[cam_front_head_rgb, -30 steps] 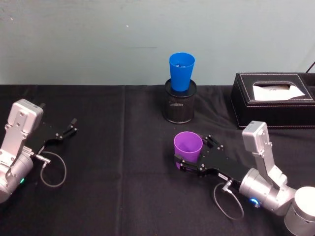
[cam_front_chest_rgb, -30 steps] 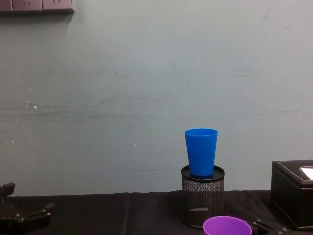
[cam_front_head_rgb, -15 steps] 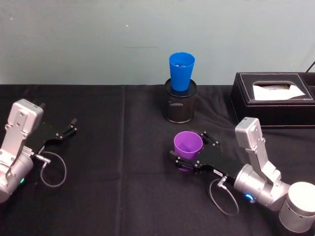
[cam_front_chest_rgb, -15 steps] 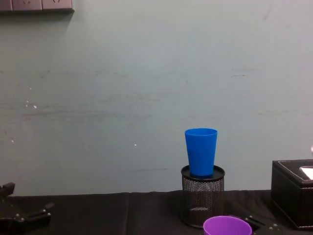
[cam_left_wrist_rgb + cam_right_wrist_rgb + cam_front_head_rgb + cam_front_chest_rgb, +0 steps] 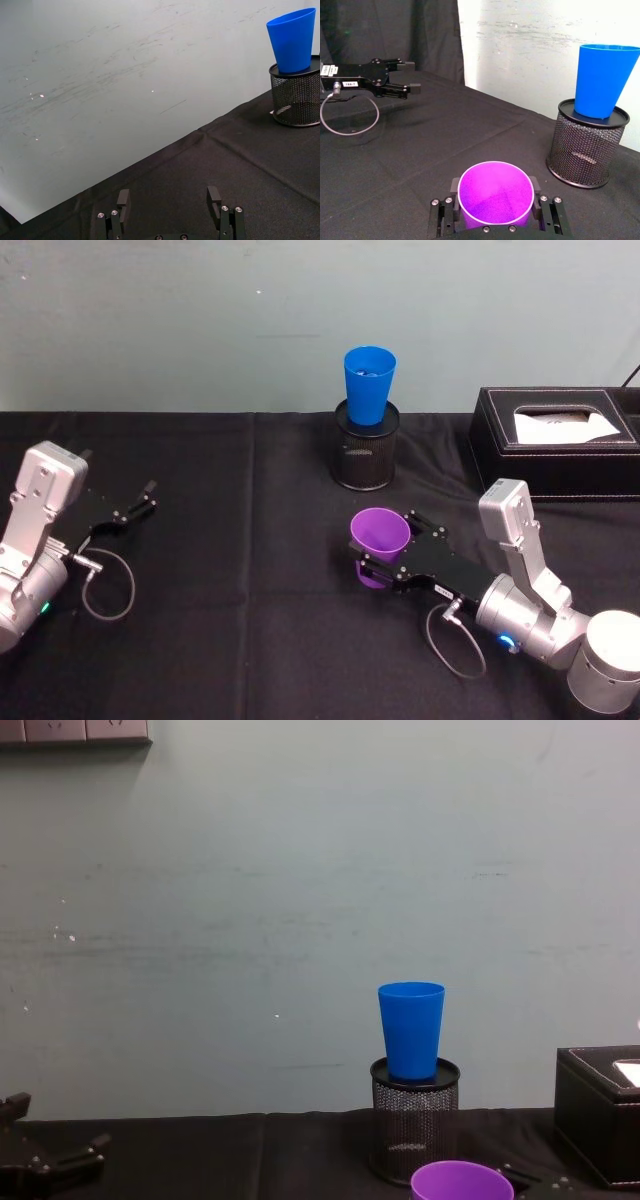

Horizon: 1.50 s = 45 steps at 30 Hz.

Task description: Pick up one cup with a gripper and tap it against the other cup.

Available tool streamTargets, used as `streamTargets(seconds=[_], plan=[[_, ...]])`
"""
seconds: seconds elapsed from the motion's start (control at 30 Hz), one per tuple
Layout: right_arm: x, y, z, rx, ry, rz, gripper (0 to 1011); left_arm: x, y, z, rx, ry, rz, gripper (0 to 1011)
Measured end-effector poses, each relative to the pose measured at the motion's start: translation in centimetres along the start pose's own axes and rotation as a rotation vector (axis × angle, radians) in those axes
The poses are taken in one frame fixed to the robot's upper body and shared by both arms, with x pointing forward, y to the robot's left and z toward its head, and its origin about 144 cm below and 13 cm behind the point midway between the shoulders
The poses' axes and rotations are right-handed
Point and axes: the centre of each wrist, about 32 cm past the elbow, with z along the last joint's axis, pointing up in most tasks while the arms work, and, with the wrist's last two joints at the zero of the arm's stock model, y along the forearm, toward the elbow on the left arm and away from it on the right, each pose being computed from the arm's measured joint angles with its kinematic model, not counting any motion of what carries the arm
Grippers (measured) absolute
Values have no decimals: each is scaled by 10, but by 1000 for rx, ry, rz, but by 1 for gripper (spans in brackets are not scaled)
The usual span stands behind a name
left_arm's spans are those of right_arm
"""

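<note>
On the black cloth in front of the mesh holder (image 5: 365, 462), the purple cup (image 5: 379, 532) stands mouth up between the fingers of your right gripper (image 5: 494, 186), which press on its wall from both sides, below the rim. Whether the base is clear of the cloth, I cannot tell. Treat the cup as light, thin and smooth. It likely flexes under a hard squeeze, and its taper could let it slide in the grip, so hold firm, not tight. The blue cup (image 5: 369, 385) merely sits on the holder's flat top, so tap it gently or it may topple. Your left gripper (image 5: 135, 508) lies parked at the table's left, fingers apart and empty.
</note>
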Motion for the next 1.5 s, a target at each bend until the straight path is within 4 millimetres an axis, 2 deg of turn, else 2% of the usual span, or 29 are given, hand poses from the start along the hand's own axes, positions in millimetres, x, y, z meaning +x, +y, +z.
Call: streamTargets(seconds=[0.17, 0.27, 0.7, 0.83, 1.0, 1.5], plan=[[0, 0, 0, 1, 0, 0, 764, 0, 0, 0, 0, 0, 0, 1000], [1, -1, 10, 14, -12, -2, 755, 0, 0, 0, 0, 0, 0, 1000], [18, 4, 91, 22, 13, -30, 724, 0, 0, 0, 0, 0, 0, 1000], [22, 6, 106, 15, 14, -34, 723, 0, 0, 0, 0, 0, 0, 1000], [26, 6, 118, 1, 12, -46, 724, 0, 0, 0, 0, 0, 0, 1000], [27, 6, 122, -9, 42, -49, 723, 0, 0, 0, 0, 0, 0, 1000]])
